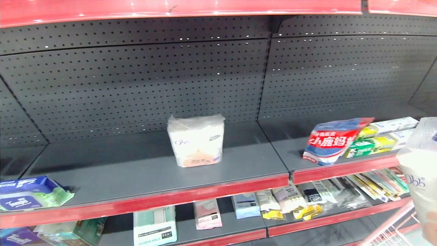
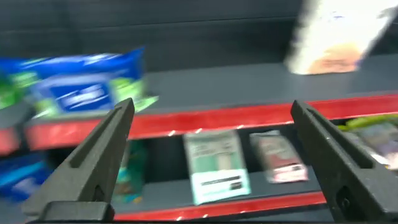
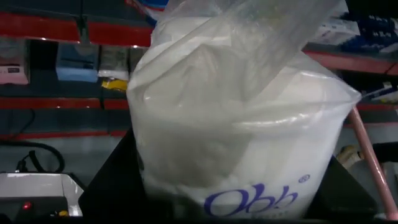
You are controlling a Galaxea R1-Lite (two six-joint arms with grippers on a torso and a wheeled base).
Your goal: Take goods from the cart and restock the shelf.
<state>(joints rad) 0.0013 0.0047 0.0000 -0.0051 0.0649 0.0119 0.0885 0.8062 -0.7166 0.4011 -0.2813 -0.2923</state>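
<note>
1. Two white tissue packs are in view. The standing tissue pack (image 1: 196, 140) is upright in the middle of the head view, on the grey shelf (image 1: 119, 171), set back from the shelf's red front edge.
2. The held tissue pack (image 1: 421, 177) is at the right edge of the head view, off the shelf and above the pink wire rim of the cart (image 1: 392, 229) in the lower right corner.
3. The right gripper (image 3: 230, 208) is clamped on the held tissue pack. Its dark fingers (image 3: 115, 180) sit against both sides of the pack's lower part, and the loose clear wrapping stands up at the top.
4. The left gripper (image 2: 212, 109) has its two fingers spread wide with nothing between them. In its wrist view it faces the shelf's red edge.
5. One blue wipes pack (image 1: 32, 193) lies flat at the lower left of the head view, near the front edge of the same shelf. It is well apart from the standing tissue pack.
6. One red and blue bag (image 1: 333, 140) leans at the right of the head view on the same level. It rests against a stack of green and yellow boxes (image 1: 372, 141); how many boxes there are cannot be told.
7. On the level below lies a row of flat packets (image 1: 245, 205). They overlap too much toward the right to count.
</note>
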